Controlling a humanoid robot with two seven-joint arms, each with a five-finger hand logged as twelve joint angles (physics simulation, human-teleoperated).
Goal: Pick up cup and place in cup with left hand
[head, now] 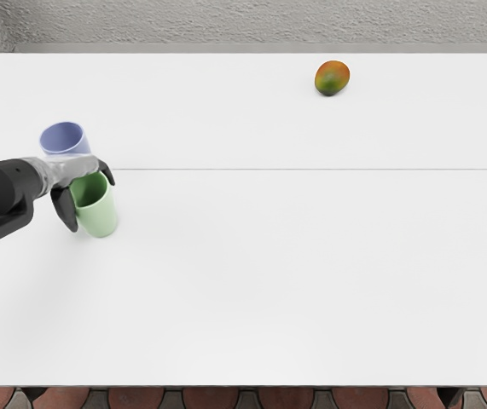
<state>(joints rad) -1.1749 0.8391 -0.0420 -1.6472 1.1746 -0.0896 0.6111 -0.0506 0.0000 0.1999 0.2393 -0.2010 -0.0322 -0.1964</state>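
Evidently the green cup [101,220] is the one to be picked up, since the left hand [72,169] lies across the 12 o'clock side of its rim, its arm [2,189] reaching in from 9 o'clock. Whether the hand is spread or pinching the cup, I cannot tell from here, nor whether the base is on the table [269,281] or just off it. The cup's mouth faces up, which suits nesting: the base should go down first into the other. That other, I judge, is the blue cup [62,137], just beside it toward 11 o'clock, its mouth up and open to take something in. The hand hides part of its near side, so whether the two cups touch is unclear. Coming at the rim from above leaves the green base free to enter the blue mouth, and a firm hold there seems needed before any lift. The likely risk is the hand or green base nudging the blue cup over on the way. The mango [332,77], well apart at 2 o'clock from the cups, plays no part.
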